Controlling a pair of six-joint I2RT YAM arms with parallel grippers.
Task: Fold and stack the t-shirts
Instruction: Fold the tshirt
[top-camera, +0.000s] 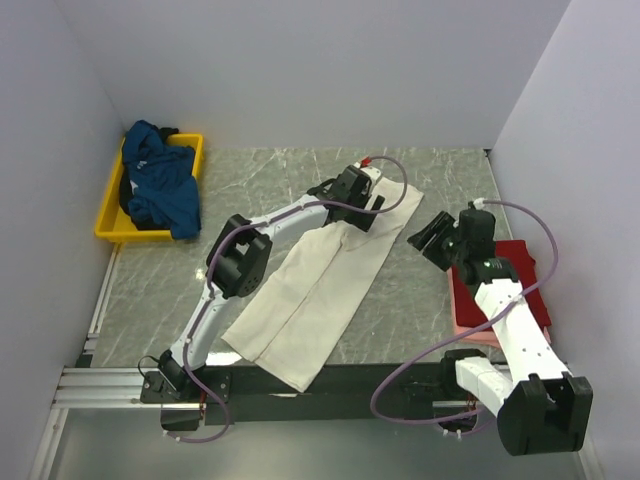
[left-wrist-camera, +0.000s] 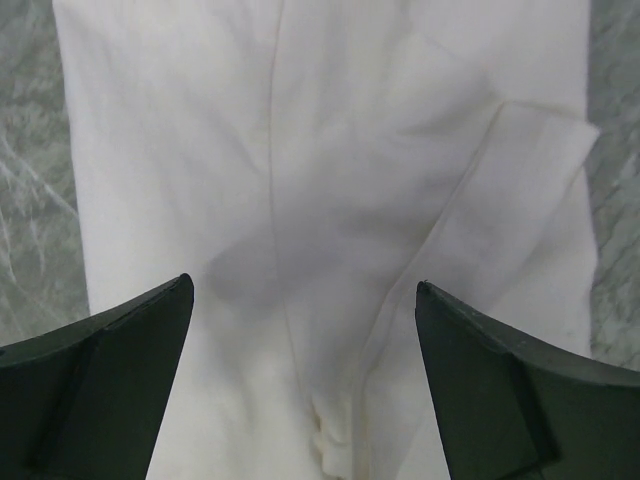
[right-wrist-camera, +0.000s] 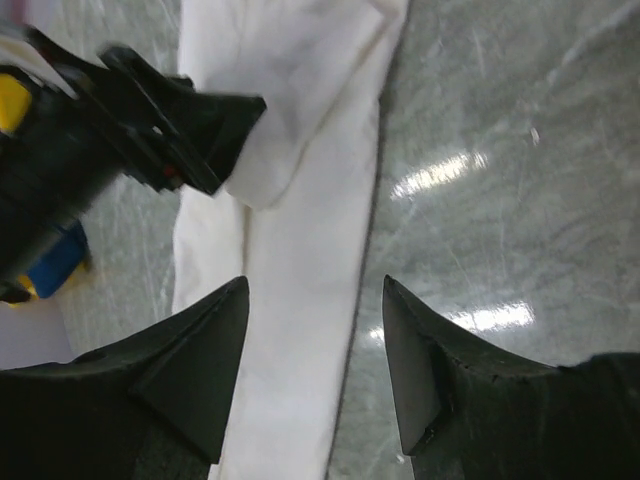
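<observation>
left arm (top-camera: 285, 215) stretched far, my left fingers (top-camera: 368, 212) spread above cream-white t-shirt (top-camera: 310, 290), grasping nothing | right arm (top-camera: 510, 320) bent, right fingers (top-camera: 428, 237) parted, empty, beside it | shirt a long strip flat on surface (top-camera: 410, 300), axis near-left to far-right

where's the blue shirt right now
In the top view, the blue shirt lies heaped in the yellow tray at the far left of the table, well apart from the cream shirt spread in the middle.
</observation>
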